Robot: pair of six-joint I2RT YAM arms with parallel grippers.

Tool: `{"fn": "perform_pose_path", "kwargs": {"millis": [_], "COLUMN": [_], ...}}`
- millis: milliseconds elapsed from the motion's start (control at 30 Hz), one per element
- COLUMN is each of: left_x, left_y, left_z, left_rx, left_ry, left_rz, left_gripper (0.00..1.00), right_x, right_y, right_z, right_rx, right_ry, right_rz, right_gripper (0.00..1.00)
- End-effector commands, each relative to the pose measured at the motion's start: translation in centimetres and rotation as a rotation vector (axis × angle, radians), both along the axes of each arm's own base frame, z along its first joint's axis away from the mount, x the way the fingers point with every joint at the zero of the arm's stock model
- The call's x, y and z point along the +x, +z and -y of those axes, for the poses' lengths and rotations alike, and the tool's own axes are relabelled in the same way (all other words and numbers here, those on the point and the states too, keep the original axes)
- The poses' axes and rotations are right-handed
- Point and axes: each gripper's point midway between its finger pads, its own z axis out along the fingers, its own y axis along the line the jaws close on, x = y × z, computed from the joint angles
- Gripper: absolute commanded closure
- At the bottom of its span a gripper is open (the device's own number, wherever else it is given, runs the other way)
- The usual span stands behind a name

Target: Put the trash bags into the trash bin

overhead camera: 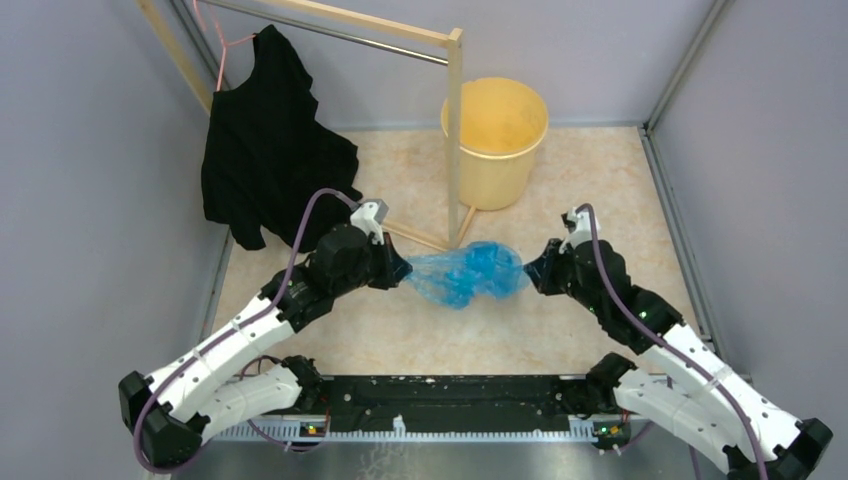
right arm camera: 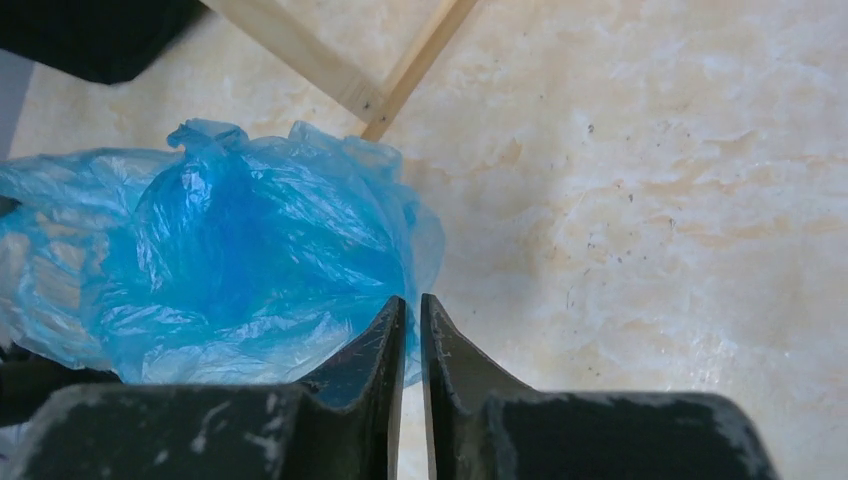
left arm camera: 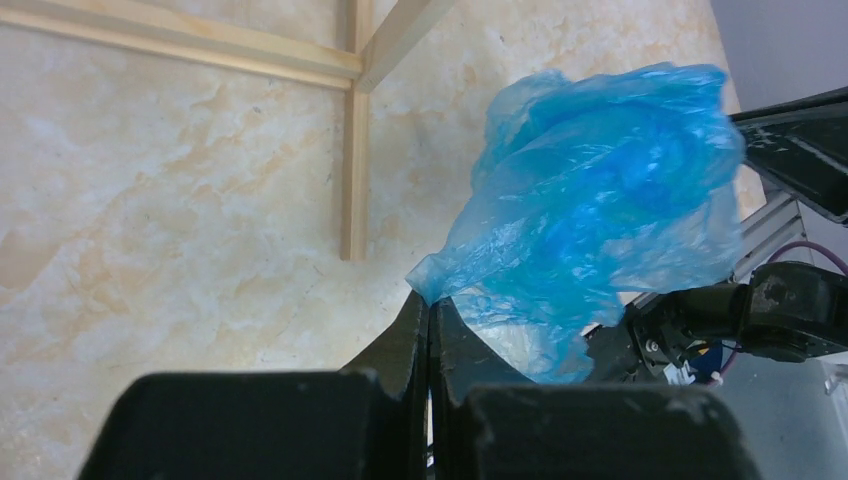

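Left claw [left arm camera: 429, 302] clamps the blue trash bag [left arm camera: 600, 200]; right claw [right arm camera: 413, 300] stands slightly apart beside it

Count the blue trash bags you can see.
1: a crumpled blue bag, pinched by the left end effector, in front of the bin. Others may be bunched inside it.

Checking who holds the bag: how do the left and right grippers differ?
The left gripper is shut, pinching a corner of the bag; the right gripper shows a thin slit between its fingers, no film plainly in it. The left gripper holds the bag's left end; the right gripper sits at its right end. Both are black.
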Motion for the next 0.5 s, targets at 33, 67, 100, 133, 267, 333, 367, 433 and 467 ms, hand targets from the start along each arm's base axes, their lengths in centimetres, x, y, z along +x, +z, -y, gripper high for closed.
{"fn": "perform_pose_path", "kwargs": {"millis": [33, 67, 100, 133, 267, 333, 367, 433, 467], "left_x": [-0.9, -1.4, -1.8, -2.2, -2.8, -2.9, -3.1, -3.7, -4.0], "left_y": [3.7, 3.9, 4.0, 4.1, 5.4, 6.2, 6.6, 7.3, 7.6], "left_z": [1.1, 1.7, 2.2, 2.6, 3.6, 3.9, 4.1, 5.1, 5.5], "left_rx": [-0.059, -0.079, -0.097, -0.114, -0.171, -0.195, -0.212, -0.253, -0.268], "left_ry": [-0.139, -0.18, -0.213, -0.247, -0.318, -0.336, -0.355, -0.415, -0.447], "left_rz": [0.116, 0.116, 0.116, 0.116, 0.165, 0.189, 0.196, 0.195, 0.191], "left_gripper": [1.0, 1.0, 1.0, 1.0, 1.0, 1.0, 1.0, 1.0, 1.0], "right_x": [-0.3, -0.7, -0.9, -1.2, -1.9, -2.7, -3.1, -3.9, -4.1], "right_y": [0.8, 1.2, 1.6, 2.0, 3.0, 3.1, 3.2, 2.7, 2.9], "right_z": [-2.4, -3.0, -3.3, -3.5, -3.9, -5.1, -6.0, -8.1, -9.1], "right_rx": [-0.025, -0.018, -0.012, -0.004, 0.031, 0.074, 0.113, 0.217, 0.282], "right_ry": [0.179, 0.225, 0.253, 0.269, 0.31, 0.381, 0.421, 0.496, 0.527], "right_rz": [0.028, 0.028, 0.027, 0.031, 0.047, 0.035, 0.025, -0.01, -0.016], "right_gripper": [0.73, 0.7, 0.68, 0.65, 0.48, 0.4, 0.38, 0.36, 0.35]}}
